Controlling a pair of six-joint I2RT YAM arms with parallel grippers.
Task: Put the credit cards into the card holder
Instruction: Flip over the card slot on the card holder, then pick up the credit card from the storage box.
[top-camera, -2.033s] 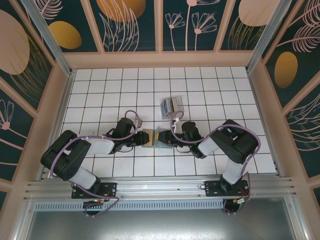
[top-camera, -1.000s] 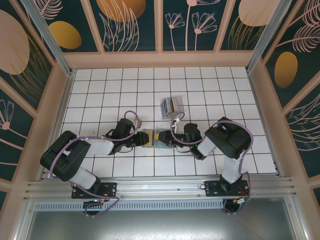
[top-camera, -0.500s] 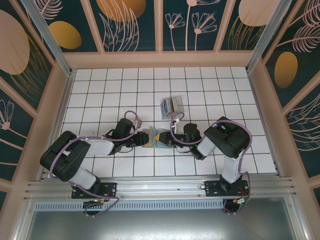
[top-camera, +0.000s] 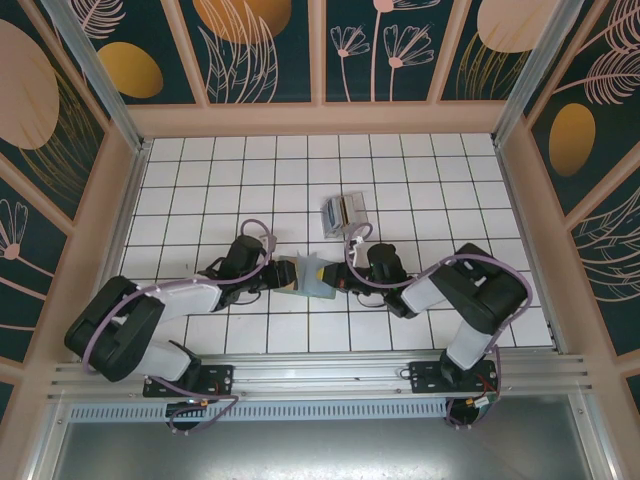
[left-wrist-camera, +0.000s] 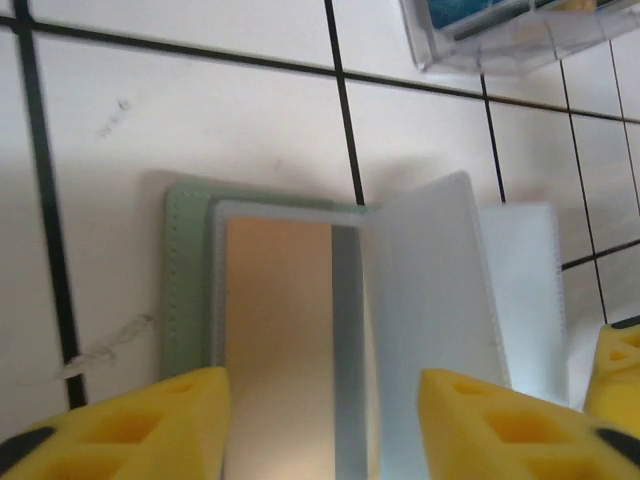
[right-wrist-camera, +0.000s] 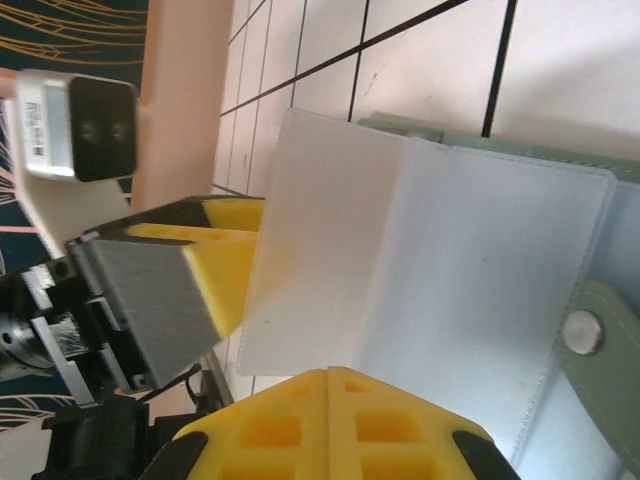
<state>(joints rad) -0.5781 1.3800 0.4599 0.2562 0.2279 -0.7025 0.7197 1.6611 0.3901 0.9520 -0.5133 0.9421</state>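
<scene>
White-tiled counter (top-camera: 200, 180), boxed in by dark walls (top-camera: 260, 50) painted with pale and orange plant shapes; a metal rail (top-camera: 320, 375) runs along the near edge, where both arms are bolted.

Changes vs. half a second ago:
- Left arm's elbow has dropped toward the near left corner.
- Right arm's elbow has swung out to the right.
- A pale leaf now stands up over the wallet (top-camera: 292, 277), hiding more of the tan inside than before.
- Left claw (left-wrist-camera: 320, 380) has opened. Its yellow fingers (left-wrist-camera: 150, 420) stand well apart, straddling the wallet's near edge with nothing clamped.

Current state:
- Wallet lies open at mid-counter, near the front, between the two claws.
- Its green cover lies flat on the tile, with the snap (right-wrist-camera: 582, 332) on a green tab at the right arm's side.
- A milky plastic insert (right-wrist-camera: 480, 270) is folded partly upright above the tan panel.
- That panel carries a grey strip; cannot tell whether it is a card or lining.
- Right claw (right-wrist-camera: 330, 390) has its pads pressed together, tips at the insert's edge. Cannot tell whether a leaf is pinched.
- Clear box (top-camera: 343, 213) sits one tile behind the wallet, apart from it, with blue cards (left-wrist-camera: 480, 15) inside.
</scene>
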